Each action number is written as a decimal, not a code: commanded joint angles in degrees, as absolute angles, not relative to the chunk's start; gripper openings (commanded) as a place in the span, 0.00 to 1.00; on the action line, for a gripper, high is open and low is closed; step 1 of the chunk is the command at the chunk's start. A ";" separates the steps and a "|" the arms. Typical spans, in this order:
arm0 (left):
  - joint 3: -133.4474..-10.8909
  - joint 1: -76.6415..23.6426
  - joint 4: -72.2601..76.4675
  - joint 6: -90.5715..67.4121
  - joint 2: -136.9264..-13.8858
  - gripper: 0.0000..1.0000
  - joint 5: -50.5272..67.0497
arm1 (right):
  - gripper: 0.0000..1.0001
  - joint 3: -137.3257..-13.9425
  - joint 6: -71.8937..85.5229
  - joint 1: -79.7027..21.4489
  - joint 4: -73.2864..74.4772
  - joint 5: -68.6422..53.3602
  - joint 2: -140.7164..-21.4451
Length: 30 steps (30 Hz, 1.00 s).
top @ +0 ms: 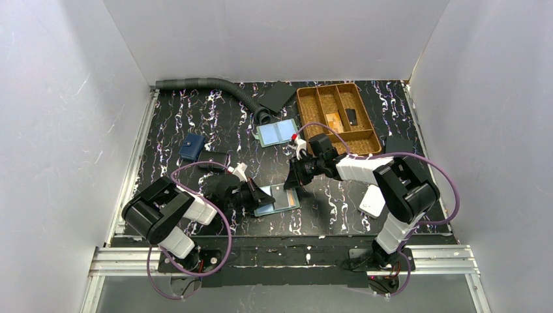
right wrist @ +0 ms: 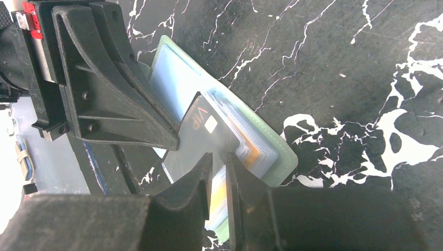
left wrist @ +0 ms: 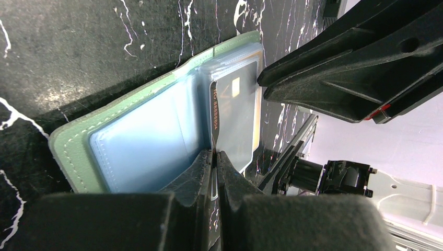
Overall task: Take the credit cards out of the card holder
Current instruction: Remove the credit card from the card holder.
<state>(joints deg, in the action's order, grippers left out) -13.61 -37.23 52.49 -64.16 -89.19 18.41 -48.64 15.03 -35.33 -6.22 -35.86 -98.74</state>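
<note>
The soft, green-edged card holder (left wrist: 70, 149) lies open on the black marbled bench (left wrist: 78, 47). The left pincer (left wrist: 214, 157) is squeezed tight on a thin dark credit card (right wrist: 201, 128) marked "VIP". The right pincer (right wrist: 219, 159) is open a crack at its edge.

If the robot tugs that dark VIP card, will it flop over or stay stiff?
Probably stiff: the card stands straight-edged though the left gripper pinches only one edge. It looks thin, so it is likely light. Its shiny face may be slippery.
</note>
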 commanded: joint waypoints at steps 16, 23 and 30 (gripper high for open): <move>-13.18 -36.83 51.15 -63.08 -89.14 0.00 17.40 | 0.24 -48.86 18.40 -35.95 -7.76 -37.63 -100.10; -13.01 -36.74 51.24 -63.10 -89.13 0.00 17.40 | 0.22 -48.96 16.91 -35.95 -6.25 -34.19 -98.72; -13.07 -36.64 51.33 -63.36 -89.55 0.00 17.32 | 0.22 -48.63 15.80 -35.95 -5.45 -31.34 -95.96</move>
<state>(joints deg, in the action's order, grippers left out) -13.61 -37.17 52.69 -64.20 -89.27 18.44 -48.62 17.54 -35.79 -6.13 -35.35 -98.76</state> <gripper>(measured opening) 0.032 0.221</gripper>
